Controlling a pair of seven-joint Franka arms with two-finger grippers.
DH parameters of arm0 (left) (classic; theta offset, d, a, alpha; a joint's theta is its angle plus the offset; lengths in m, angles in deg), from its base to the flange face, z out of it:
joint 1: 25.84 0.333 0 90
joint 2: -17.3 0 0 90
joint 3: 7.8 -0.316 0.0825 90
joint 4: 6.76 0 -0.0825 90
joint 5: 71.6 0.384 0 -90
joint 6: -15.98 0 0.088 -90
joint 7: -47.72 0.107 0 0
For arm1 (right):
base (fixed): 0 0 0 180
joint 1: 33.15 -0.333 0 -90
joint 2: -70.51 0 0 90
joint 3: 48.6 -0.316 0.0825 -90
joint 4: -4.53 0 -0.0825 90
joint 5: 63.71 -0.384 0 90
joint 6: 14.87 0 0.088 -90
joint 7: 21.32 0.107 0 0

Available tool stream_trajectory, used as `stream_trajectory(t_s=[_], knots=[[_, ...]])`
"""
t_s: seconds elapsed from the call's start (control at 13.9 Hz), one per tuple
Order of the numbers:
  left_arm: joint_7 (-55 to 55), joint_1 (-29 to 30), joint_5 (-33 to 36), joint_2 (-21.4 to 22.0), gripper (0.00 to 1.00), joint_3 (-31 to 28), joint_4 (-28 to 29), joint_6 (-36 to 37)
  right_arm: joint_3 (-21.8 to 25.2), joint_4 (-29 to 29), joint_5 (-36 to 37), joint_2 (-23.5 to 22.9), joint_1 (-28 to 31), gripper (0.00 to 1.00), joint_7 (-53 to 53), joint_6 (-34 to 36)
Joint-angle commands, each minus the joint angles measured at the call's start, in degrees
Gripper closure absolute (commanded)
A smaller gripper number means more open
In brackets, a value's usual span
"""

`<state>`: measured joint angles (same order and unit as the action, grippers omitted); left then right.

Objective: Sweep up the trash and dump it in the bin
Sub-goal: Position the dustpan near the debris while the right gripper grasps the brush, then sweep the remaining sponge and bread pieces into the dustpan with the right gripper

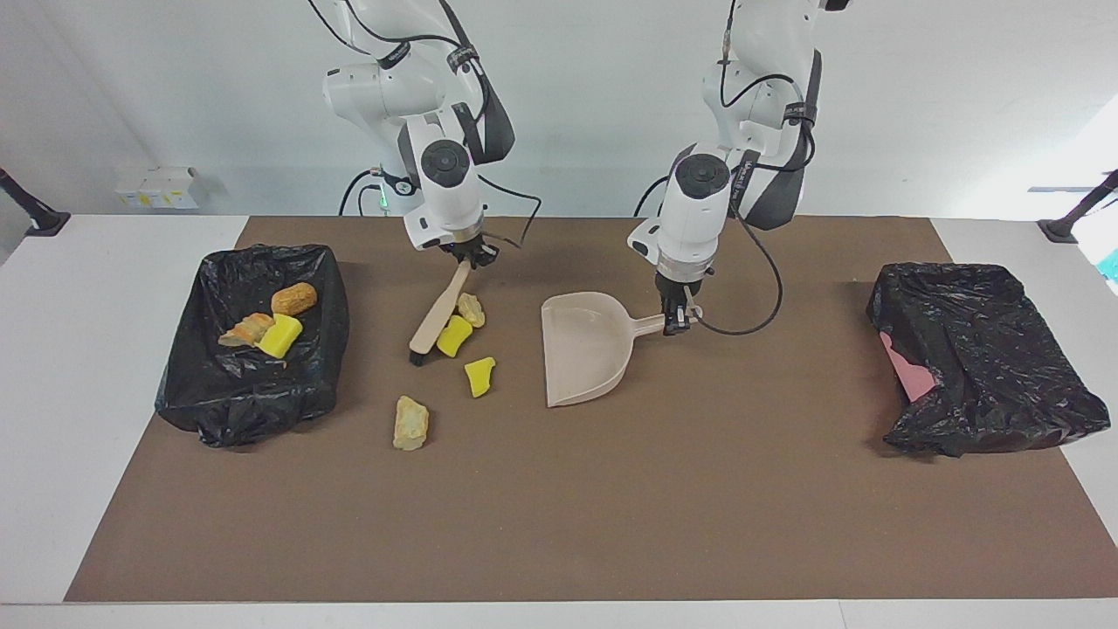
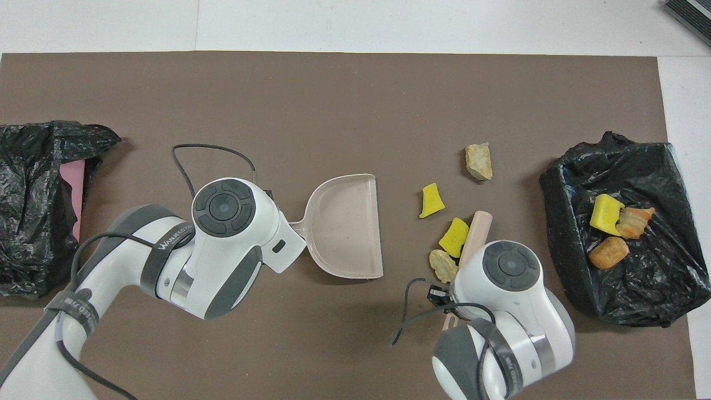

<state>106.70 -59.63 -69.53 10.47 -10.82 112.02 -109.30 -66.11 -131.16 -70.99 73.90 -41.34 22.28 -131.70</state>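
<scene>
Trash (image 1: 453, 335): you have four scraps on the surface, three in the bin (image 1: 201, 402). Right hand (image 1: 472, 254) grips the brush, left hand (image 1: 672, 326) the dustpan handle.

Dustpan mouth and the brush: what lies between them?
Two yellow chunks and one tan piece lie between brush and dustpan; the facing view shows it.

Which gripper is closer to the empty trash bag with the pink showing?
Left. The left gripper holds the dustpan handle mid-table, nearer that bag; the right gripper holds the brush toward the other bag.
</scene>
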Motion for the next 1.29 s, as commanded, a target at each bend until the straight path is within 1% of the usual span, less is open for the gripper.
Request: stream_trajectory(t_s=[0.0,0.07,0.36,0.43,0.58,0.72,0.86,0.94,1.08,1.22], knots=[[-2.64,-2.42,1.09,3.31,1.0,-0.58,4.26,-1.81,-0.07,10.6,-0.72,-11.01,-1.91,1.0,4.46,-0.24],[-2.64,-2.6,1.09,3.4,1.0,-0.58,4.44,-2.42,-0.07,12.63,-0.72,-12.6,-2.09,1.0,4.82,-0.15],[-2.82,-2.52,1.09,3.31,1.0,-0.58,4.53,-3.65,-0.16,16.6,-4.41,-13.93,-7.0,1.0,4.65,-0.15],[-3.43,-2.52,1.09,2.53,1.0,-0.58,4.53,-4.18,-0.07,16.95,-4.5,-13.67,-9.36,1.0,4.3,0.63],[-4.31,-1.99,1.09,1.65,1.0,-0.58,5.05,-7.42,-0.07,17.3,-4.68,-13.06,-12.71,1.0,4.39,1.51],[-4.58,-1.38,0.83,1.38,1.0,-0.58,4.97,-8.31,-0.07,20.8,-3.54,-13.49,-13.08,1.0,3.08,5.1],[-4.66,-0.33,0.57,1.03,1.0,-0.58,4.88,-9.63,0.45,23.27,-3.01,-13.32,-11.85,1.0,-0.34,7.75],[-4.66,-0.06,0.3,0.94,1.0,-0.58,4.71,-9.81,0.63,24.85,-0.74,-13.49,-11.59,1.0,-0.88,8.98],[-4.75,0.73,-0.13,0.42,1.0,-0.58,4.44,-9.99,0.11,28.71,7.85,-14.28,-9.57,1.0,-2.89,13.18],[-4.93,1.0,-1.63,0.41,1.0,-0.58,4.44,-9.81,0.72,32.06,11.31,-16.3,-8.6,1.0,-7.63,16.19]])
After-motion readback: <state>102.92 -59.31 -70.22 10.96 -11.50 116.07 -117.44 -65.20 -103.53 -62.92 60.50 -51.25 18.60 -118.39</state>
